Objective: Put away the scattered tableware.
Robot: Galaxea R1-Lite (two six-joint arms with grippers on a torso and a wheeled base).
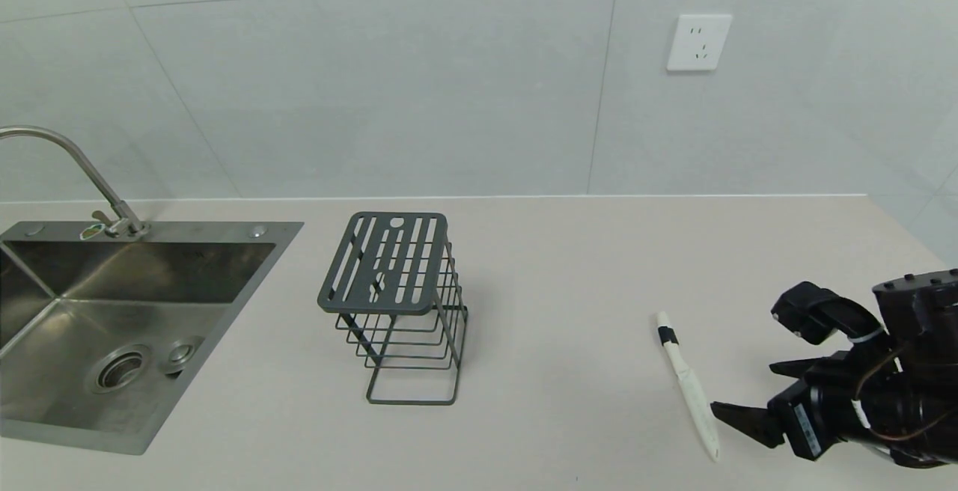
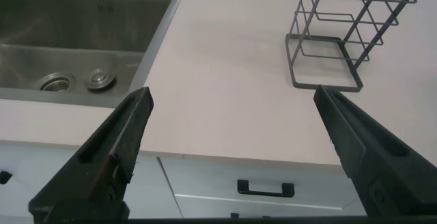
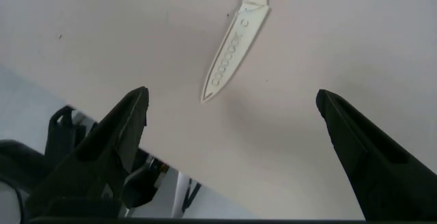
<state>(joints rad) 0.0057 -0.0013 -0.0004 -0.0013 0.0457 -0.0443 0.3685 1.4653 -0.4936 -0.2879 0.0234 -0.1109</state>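
Just one knife [image 1: 685, 379], one rack [image 1: 394, 289].

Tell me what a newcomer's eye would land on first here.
Most likely the white knife, lying alone on the pale counter at the right, with the open right gripper hovering close by its blade tip. After that, the dark wire rack standing mid-counter and the steel sink at the left.
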